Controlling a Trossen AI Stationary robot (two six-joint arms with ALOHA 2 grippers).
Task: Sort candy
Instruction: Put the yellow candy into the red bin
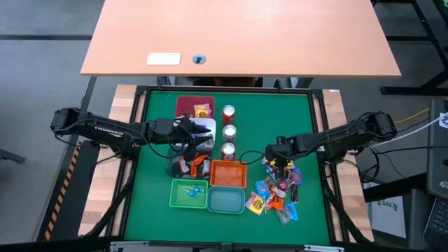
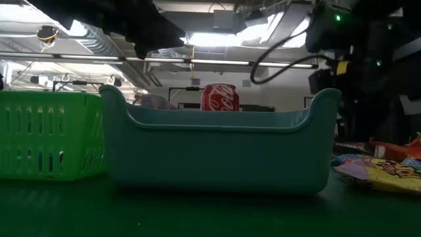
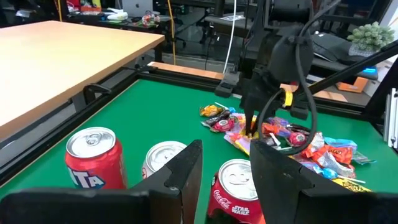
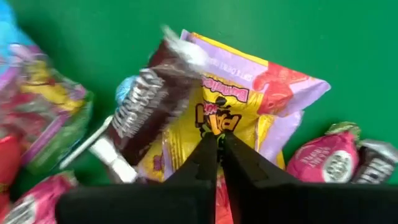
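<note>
The candy pile [image 1: 280,189] lies on the green mat at the right; it also shows in the left wrist view [image 3: 292,140] and at the low view's right edge [image 2: 381,168]. My right gripper [image 1: 280,166] points down into the pile's far end, shut on a yellow-and-purple packet [image 4: 230,106]. A dark-wrapped sweet [image 4: 146,106] lies on that packet. My left gripper [image 3: 227,171] hovers open over the white bin [image 1: 204,128], beside the three cans [image 1: 229,131], holding nothing. Sweets lie in the dark red bin [image 1: 201,110], and blue lollipops in the green bin [image 1: 190,189]. My right gripper pinches the yellow-and-purple packet near its middle [image 4: 219,127] between its two fingertips. The fingers come from above, pointing down. The packet lies flat among the other sweets on the mat.
An orange bin [image 1: 228,173] and a teal bin [image 1: 225,201] stand between the arms near the table's front. More orange sweets lie at the left of the orange bin [image 1: 197,165]. A raised black rim [image 1: 318,140] borders the mat. A wooden desk [image 1: 238,35] stands beyond.
</note>
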